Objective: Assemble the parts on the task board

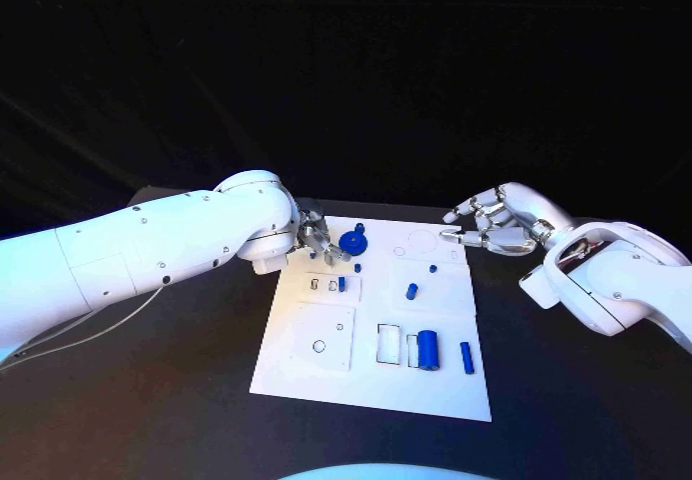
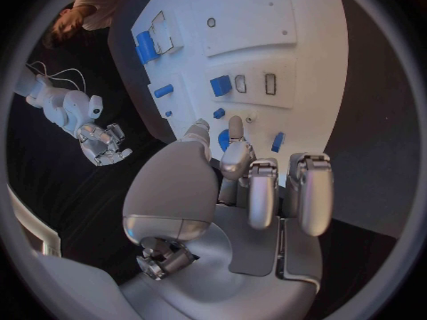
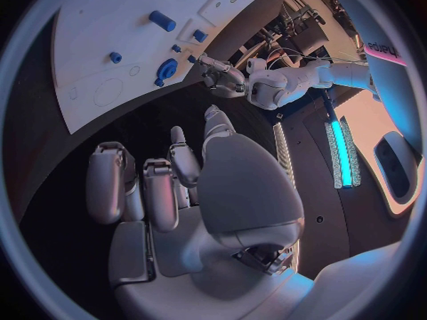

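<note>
Reaching over the far left of the task board (image 1: 332,375), the left hand (image 1: 315,243) hovers near the round blue part (image 1: 353,243), grip unclear, while the right hand (image 1: 490,225) hovers open-fingered beyond the board's far right corner; next, I judge, comes moving on toward the small blue parts nearer the slotted plate.

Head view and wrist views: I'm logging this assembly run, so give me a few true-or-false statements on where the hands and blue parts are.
1. The left hand is over the far left part of the white rectangular task board. True.
2. The right hand holds a blue part. False: it holds nothing, its fingers apart, just off the board's far right corner.
3. A round blue disc part sits beside the left hand's fingers. True.
4. The large blue cylinder part lies off the board on the black table. False: it lies on the board's near part.
</note>
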You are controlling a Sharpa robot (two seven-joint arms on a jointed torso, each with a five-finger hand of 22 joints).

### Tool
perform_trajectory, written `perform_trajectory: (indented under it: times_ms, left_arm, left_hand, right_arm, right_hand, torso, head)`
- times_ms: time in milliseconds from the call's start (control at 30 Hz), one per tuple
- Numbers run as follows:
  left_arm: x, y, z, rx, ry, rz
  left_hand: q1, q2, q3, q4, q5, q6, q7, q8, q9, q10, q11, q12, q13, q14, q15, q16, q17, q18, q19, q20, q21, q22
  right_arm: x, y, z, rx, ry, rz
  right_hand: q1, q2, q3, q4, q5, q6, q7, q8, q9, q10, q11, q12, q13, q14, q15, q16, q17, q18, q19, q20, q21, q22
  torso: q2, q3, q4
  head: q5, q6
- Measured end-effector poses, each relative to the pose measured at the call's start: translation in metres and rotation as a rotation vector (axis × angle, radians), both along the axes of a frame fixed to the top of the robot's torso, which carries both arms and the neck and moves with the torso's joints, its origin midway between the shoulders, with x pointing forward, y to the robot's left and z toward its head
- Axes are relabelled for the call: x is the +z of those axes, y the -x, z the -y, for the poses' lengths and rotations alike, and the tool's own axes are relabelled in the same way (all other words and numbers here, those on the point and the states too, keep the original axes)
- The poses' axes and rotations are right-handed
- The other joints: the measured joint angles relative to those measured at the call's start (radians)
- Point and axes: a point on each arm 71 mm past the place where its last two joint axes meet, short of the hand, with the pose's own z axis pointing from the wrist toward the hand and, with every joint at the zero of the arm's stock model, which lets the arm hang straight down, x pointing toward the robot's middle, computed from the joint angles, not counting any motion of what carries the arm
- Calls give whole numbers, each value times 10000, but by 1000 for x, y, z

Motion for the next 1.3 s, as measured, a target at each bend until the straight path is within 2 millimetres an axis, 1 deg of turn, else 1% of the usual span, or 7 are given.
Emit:
perform_trajectory:
  times_ms: [100, 167, 267, 533, 833, 1133, 1300]
  left_arm:
    - [-3, -1, 4, -107, -238, -92]
    - [-4, -1, 6, -156, -351, -146]
    - [-7, -1, 7, -204, -495, -234]
    - [-11, 0, 13, -356, -651, -427]
    - [-15, 1, 16, -462, -718, -614]
    - [-17, 3, 20, -614, -744, -832]
    - [-18, 4, 22, -713, -774, -961]
  left_hand:
    - [-67, -67, -99, 15, 0, -14, 13, 42, 104, 0, 0, 35, 40, 0, 0, 0, -1, 1, 0, 0, 0, 0]
    - [-107, -27, -149, 14, 0, -14, 13, 51, 163, -1, 1, 35, 62, 0, 0, 0, -1, 0, 0, 0, 38, 0]
    - [-145, -75, -209, 15, 0, -47, -20, 82, 211, -1, 1, 76, 76, 0, 0, 0, -1, 0, 0, 0, 38, -1]
    - [-184, -36, -284, 11, 0, -47, -20, 123, 292, -3, 3, 76, 108, 0, 0, 0, -2, -1, 0, 0, 38, -1]
    - [-221, -74, -283, 11, 0, -84, 15, 123, 320, -4, 4, 76, 107, 0, 0, 0, -3, 0, -1, 1, 79, -2]
    - [-220, -73, -283, 11, 0, -121, -21, 123, 399, -4, 4, 117, 140, 0, 1, 0, -4, -1, -1, 1, 79, -3]
    - [-164, -18, -283, 11, 0, -121, -21, 159, 449, -4, 4, 153, 171, 0, 1, 0, -5, 0, -1, 1, 79, -3]
  right_arm:
    - [0, 0, 0, -33, 15, -20]
    - [0, 0, 0, -47, 24, -31]
    - [-1, -1, 0, -72, 38, -45]
    - [-1, -2, -1, -111, 64, -61]
    - [-1, -2, -2, -136, 86, -86]
    - [-2, -3, -3, -151, 98, -108]
    - [-2, -3, -3, -154, 104, -115]
  right_hand:
    - [0, 0, 0, 0, 1, 0, 0, 0, 0, -29, -29, 0, 0, 0, 0, 0, 0, 0, 0, 0, 0, -1]
    - [0, 0, -6, -6, 60, 0, 0, 0, 0, -29, -29, 0, -13, 0, 0, 0, 0, 0, 0, 0, -40, -1]
    - [0, 0, -28, -28, 60, 0, 0, 0, -1, -29, -29, 0, -28, 0, 0, 0, -1, 0, 0, 0, -40, -1]
    - [0, 0, -55, -1, 98, 0, 0, 0, -2, -29, -29, 0, -57, -37, -36, 0, -1, 1, -36, -35, -85, -2]
    - [0, 0, -55, -1, 139, 0, 0, 0, -3, -29, -28, 0, -57, -37, -36, -39, 7, 1, -36, -35, -85, -4]
    - [0, 0, -55, -1, 139, 0, 0, 0, -4, -29, -28, 0, -57, -37, -35, -39, 6, 1, -36, -34, -85, -5]
    - [40, 40, -55, -1, 139, 0, 0, 0, -5, -29, -28, 0, -57, -37, -35, -39, 5, 0, -36, -34, -85, -5]
  torso:
    - [2, -3, -1]
    - [2, -3, -4]
    - [4, -3, -5]
    - [5, -6, -4]
    - [7, -8, 0]
    - [7, -4, 3]
    - [8, -3, 3]
  head:
    - [1, -27]
    - [1, -37]
    - [-12, -46]
    - [-30, -78]
    - [-52, -116]
    - [-45, -136]
    - [-38, -156]
